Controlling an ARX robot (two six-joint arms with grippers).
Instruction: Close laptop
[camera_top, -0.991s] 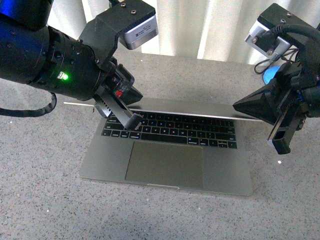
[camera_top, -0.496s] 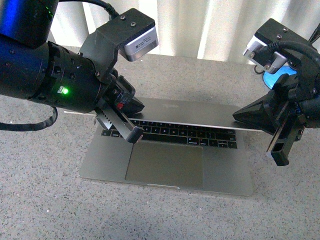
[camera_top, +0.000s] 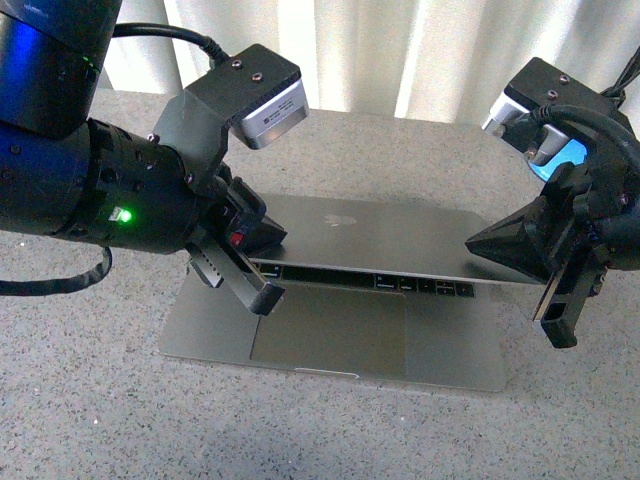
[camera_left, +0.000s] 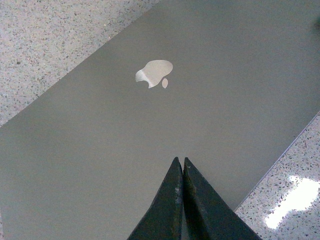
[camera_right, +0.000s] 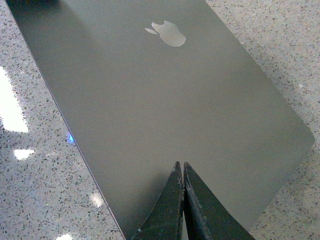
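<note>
Two grippers meet the laptop (camera_top: 330, 340), one from each side. The slim space-grey machine lies in the middle of a speckled grey table (camera_top: 90, 410), its base flat and its front edge toward the robot. Its lid (camera_top: 390, 245) is tilted low over the base but not yet shut. Only a thin strip of black keys (camera_top: 420, 286) shows beneath the lid's edge, while the large trackpad (camera_top: 330, 335) in front is in full view. The left gripper (camera_top: 278, 237) comes in over the lid's left part with its fingers pressed together into one black wedge. In the left wrist view the two tips (camera_left: 179, 162) touch each other with nothing between them, and they point across the grey lid toward the pale apple logo (camera_left: 154, 73). The right gripper (camera_top: 474, 246) is likewise closed and empty, and its wedge points at the lid's right edge. From the right wrist view the joined tips (camera_right: 179, 166) sit over the lid near its corner. Whether either wedge actually presses on the metal cannot be told for certain, though both appear to rest on it. A small green light (camera_top: 122, 213) glows on the left arm. A white curtain (camera_top: 400, 50) hangs behind the table.
</note>
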